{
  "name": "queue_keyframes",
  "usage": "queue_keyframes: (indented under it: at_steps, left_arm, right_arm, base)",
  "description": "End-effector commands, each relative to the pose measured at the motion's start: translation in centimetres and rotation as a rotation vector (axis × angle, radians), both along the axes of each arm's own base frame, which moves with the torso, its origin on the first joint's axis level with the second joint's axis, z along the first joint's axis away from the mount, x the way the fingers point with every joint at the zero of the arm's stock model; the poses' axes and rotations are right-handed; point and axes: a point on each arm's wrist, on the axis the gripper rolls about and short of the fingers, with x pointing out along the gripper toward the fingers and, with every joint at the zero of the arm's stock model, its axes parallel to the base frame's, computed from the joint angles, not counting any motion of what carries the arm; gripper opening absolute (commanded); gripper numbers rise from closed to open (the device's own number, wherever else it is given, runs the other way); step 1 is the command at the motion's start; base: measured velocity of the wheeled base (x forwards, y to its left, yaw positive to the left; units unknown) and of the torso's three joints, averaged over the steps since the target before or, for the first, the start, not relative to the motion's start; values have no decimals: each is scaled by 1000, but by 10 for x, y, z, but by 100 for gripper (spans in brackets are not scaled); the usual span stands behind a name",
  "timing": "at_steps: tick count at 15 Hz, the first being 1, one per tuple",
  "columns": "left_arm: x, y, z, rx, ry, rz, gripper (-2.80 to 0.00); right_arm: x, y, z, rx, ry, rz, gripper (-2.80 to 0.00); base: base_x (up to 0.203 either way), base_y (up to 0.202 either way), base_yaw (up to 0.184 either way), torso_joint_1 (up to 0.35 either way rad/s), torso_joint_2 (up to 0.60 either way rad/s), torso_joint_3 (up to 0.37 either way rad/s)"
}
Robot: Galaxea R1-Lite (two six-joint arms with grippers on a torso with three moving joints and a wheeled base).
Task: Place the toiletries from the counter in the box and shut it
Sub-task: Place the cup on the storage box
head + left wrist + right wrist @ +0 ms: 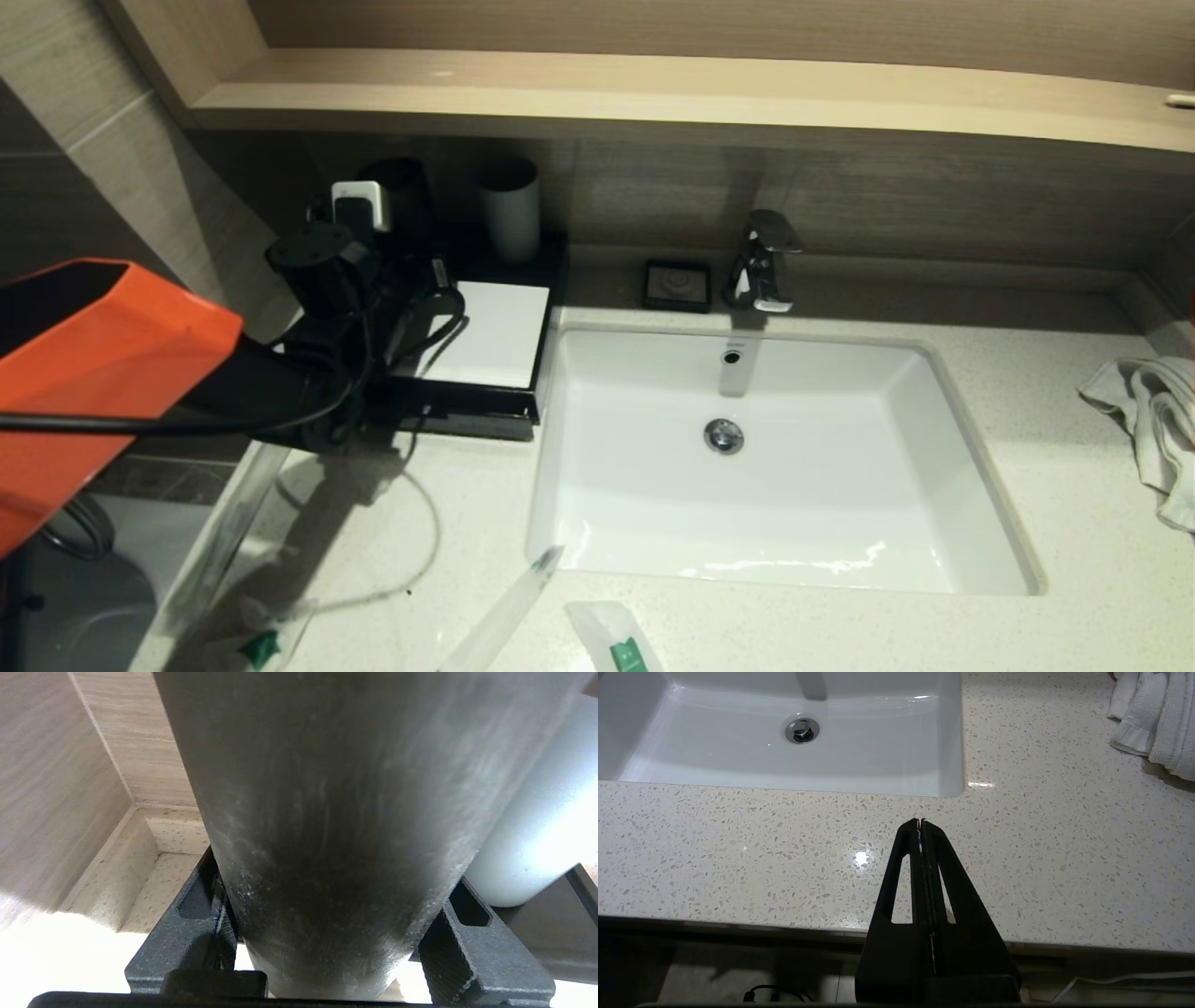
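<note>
Your left hand [327,952] grasps the black cup [327,835] atop the box [495,336], white cup [537,826] just beside; right hand [920,823] clenched.

We count three wrapped toiletries [509,611] on the counter [1074,485], two cups [511,207], one box [485,336], one towel [1153,420], one soap dish [677,285].

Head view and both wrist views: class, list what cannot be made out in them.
- Box: head view, left side hidden by the left arm.
- Sachet: head view, cut by the bottom edge; label unreadable.
- Black cup: left wrist view, rim cut off; left gripper grips it.
- Right gripper, shut above the counter: unseen in head view.
</note>
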Motion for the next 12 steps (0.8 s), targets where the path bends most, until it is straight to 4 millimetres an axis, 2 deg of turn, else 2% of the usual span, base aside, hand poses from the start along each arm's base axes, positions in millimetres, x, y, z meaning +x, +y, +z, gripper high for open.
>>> queue_keyframes:
  at_steps: [1, 12]
  left_arm:
    - [6, -1, -1, -2, -6, 2, -280]
    - [22, -5, -5, -5, -19, 2, -280]
  right_arm:
    - [0, 0, 0, 0, 0, 1, -280]
    - [0, 0, 0, 0, 0, 1, -280]
  base:
    - [0, 0, 0, 0, 0, 0]
    - [0, 0, 0, 0, 0, 0]
